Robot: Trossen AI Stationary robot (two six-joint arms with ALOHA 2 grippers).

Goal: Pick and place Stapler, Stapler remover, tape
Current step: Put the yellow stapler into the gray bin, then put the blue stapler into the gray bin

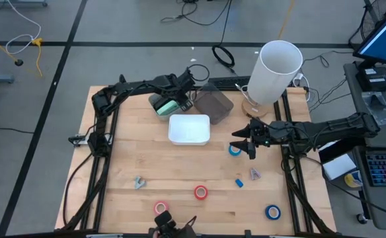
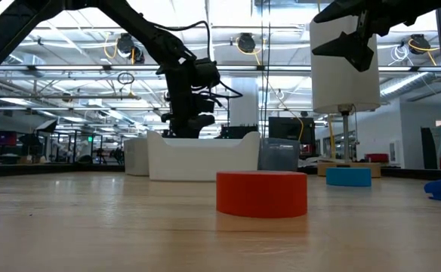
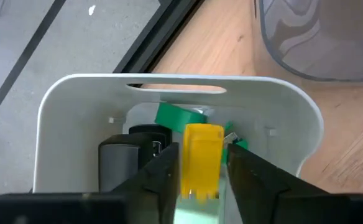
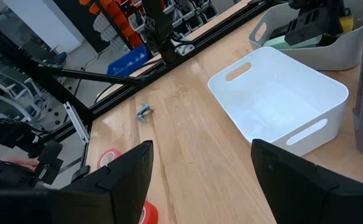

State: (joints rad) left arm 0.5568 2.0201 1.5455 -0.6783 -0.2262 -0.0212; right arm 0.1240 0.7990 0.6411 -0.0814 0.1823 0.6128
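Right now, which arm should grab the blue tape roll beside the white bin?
Right. The right gripper hangs open just beside that blue tape roll, while the left gripper is over the grey bin, letting go of a yellow item.

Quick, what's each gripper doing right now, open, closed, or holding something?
Left gripper: opening, letting go of a yellow object, over the grey bin.
Right gripper: open, holding nothing, above the table near a blue tape roll.
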